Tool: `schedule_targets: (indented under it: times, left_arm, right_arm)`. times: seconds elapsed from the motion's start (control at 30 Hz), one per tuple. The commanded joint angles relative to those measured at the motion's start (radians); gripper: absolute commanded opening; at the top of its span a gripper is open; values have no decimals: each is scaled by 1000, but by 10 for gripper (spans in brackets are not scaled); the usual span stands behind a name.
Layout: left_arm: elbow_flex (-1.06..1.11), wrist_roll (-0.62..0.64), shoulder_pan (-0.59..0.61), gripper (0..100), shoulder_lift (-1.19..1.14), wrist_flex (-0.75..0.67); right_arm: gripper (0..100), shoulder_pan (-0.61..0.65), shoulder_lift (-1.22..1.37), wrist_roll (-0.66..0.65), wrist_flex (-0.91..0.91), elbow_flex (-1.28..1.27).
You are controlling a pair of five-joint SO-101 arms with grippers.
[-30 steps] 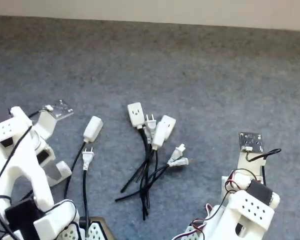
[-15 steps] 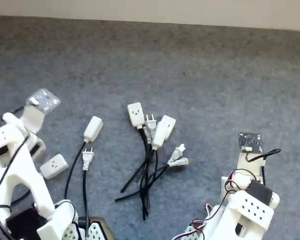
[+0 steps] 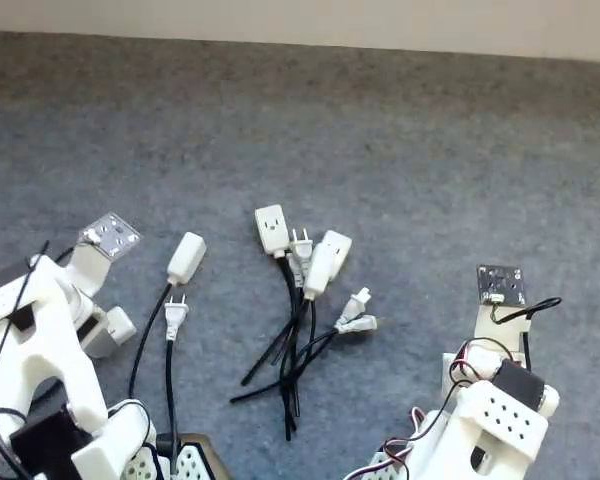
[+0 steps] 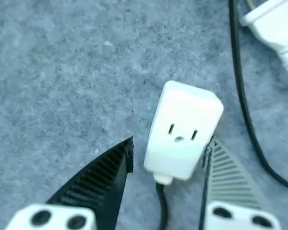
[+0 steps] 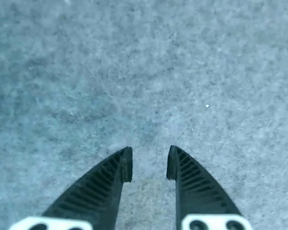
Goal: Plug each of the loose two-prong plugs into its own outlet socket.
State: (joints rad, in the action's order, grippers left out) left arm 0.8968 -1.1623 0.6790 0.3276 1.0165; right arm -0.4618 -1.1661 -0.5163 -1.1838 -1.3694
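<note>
L gripper [image 4: 169,143] spread wide, white outlet socket [image 4: 182,132] lying on carpet [image 4: 62,72] betw. its fingers, maybe touching one; R gripper [image 5: 149,163] slightly parted, holding nothing, over carpet.

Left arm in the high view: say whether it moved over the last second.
Yes. Its wrist board swung away from the lone white socket, then back toward it, ending slightly lower in the view than at first.

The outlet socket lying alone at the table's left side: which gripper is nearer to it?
Left. The left gripper straddles that socket, its jaws open on either side. The right gripper hangs over bare carpet at the table's right side, well apart from it.
</note>
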Motion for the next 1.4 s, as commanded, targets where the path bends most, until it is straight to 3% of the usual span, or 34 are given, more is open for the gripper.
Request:
schedule_targets:
  times: [0.0,0.1,0.3,0.77,1.37]
  left_arm:
    - [22,-3,38,231,-22,-227]
    - [-42,-2,77,231,-36,-259]
    - [-202,-2,151,231,-38,-190]
    - [-234,-5,217,231,-39,-242]
    - [-142,86,99,231,-41,-269]
  right_arm:
    - [128,2,-12,-8,13,5]
    - [128,4,-12,-8,13,5]
    - [128,10,-12,-8,13,5]
    - [128,2,-12,-9,13,5]
    - [128,5,-12,-9,13,5]
